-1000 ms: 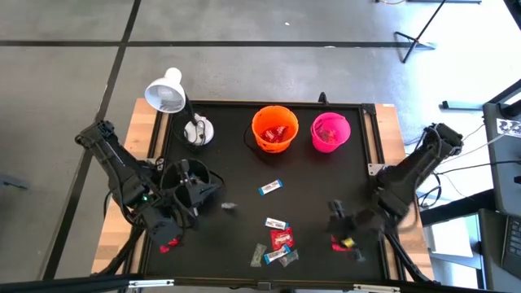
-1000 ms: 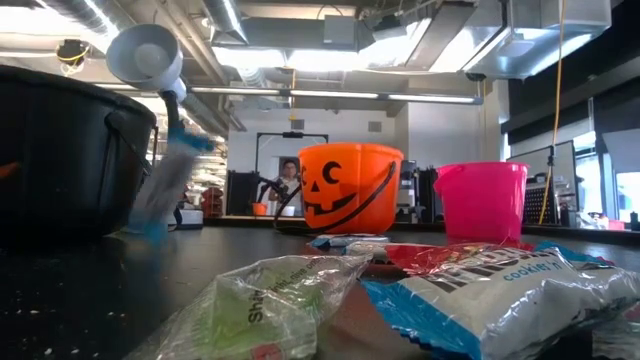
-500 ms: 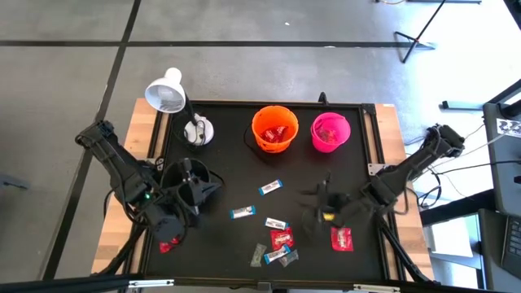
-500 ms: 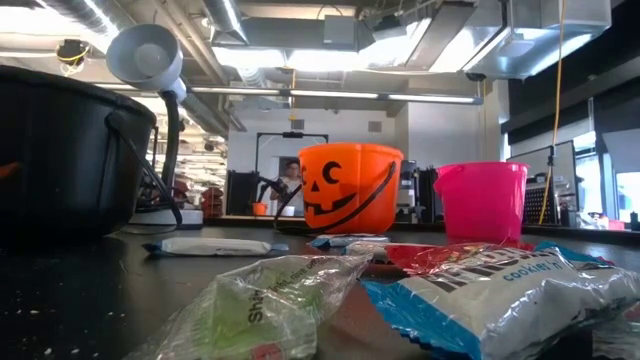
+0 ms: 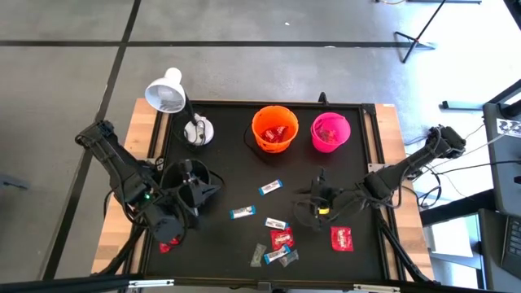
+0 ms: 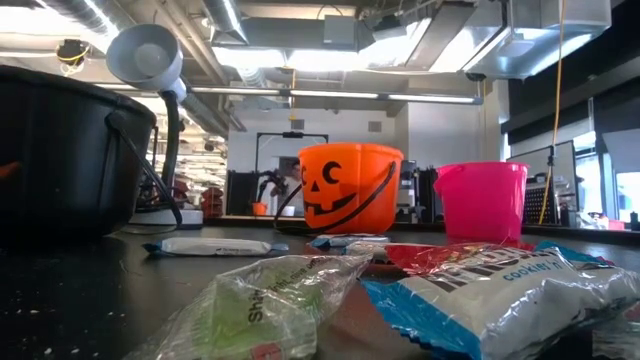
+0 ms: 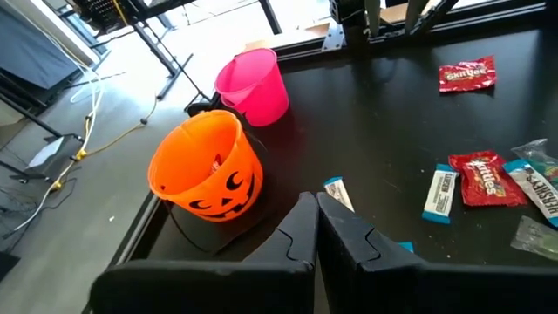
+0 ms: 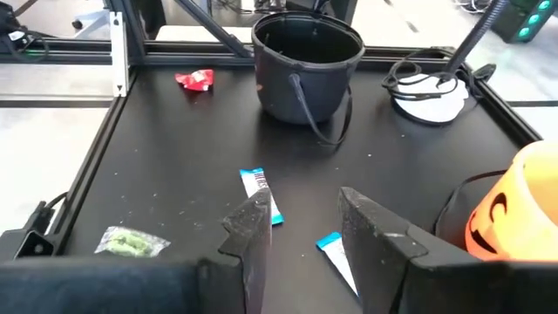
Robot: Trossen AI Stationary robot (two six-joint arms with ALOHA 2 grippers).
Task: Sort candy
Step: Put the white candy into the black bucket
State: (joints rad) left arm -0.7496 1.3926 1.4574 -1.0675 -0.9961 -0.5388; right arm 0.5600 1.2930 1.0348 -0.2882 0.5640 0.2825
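Your left end effector (image 5: 194, 194) sat over the left side of the black bench (image 5: 244, 167), right by the black bucket (image 8: 307, 65). Its two fingers (image 7: 301, 231) were pressed tight together, with nothing in them. A red candy (image 5: 168, 245) lay near the front left corner of the bench. A white lamp (image 5: 166, 92) stood at the back left corner.

At the back of the bench stood the orange pumpkin bucket (image 5: 274, 128), with red candy inside it. Just beside it stood the pink bucket (image 5: 330, 132).

The rest of the candy lay loose in the middle of the bench. One blue-and-white piece (image 5: 270, 188) lay in front of the orange bucket. Another blue-and-white piece (image 5: 242, 213) lay a bit to the left of it. A small bunch lay near the front edge, with a red piece (image 5: 282, 238) and some silvery ones (image 5: 258, 255).

Your right end effector (image 5: 313, 206) reached in to the middle of the bench, just to the right of that bunch. Its fingers (image 8: 253, 228) were partly apart, and you held nothing in them. One more red candy (image 5: 342, 238) lay on the bench, in front of it.
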